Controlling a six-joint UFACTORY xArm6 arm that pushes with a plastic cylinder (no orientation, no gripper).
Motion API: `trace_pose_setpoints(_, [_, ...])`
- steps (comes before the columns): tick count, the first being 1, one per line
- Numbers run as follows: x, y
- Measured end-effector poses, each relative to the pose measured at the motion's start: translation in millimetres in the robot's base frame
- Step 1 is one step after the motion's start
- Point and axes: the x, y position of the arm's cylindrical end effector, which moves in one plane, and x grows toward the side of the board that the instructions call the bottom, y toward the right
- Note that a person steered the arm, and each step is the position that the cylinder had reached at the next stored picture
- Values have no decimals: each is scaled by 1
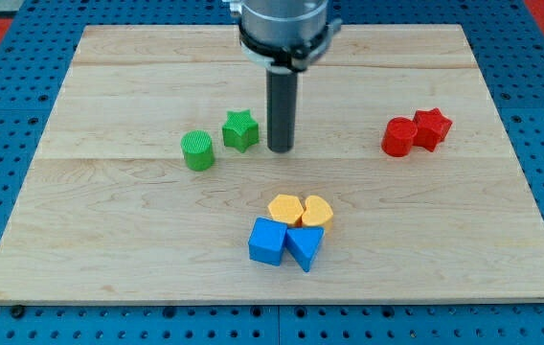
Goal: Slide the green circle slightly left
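Ribbed green circle (197, 151) sits left of green star (240, 130); my tip (281, 149), a gripperless end effector holding nothing, stands just right.

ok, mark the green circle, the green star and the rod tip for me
green circle (197, 150): camera view, on its ribbed top face.
green star (240, 128): camera view, on its top face.
my tip (281, 148): camera view, on the rod's lower end, right of the star.

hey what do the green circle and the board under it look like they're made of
Green circle: probably plastic, matte; fine ridged lines across its top hint at 3D printing, though that's a guess. Board: pale wood, apparently unvarnished; visible grain and seams between joined planks.
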Motion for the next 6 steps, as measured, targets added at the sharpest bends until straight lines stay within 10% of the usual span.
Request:
trace_pose_setpoints(4, [22,-126])
trace_pose_setpoints(6, [61,-97])
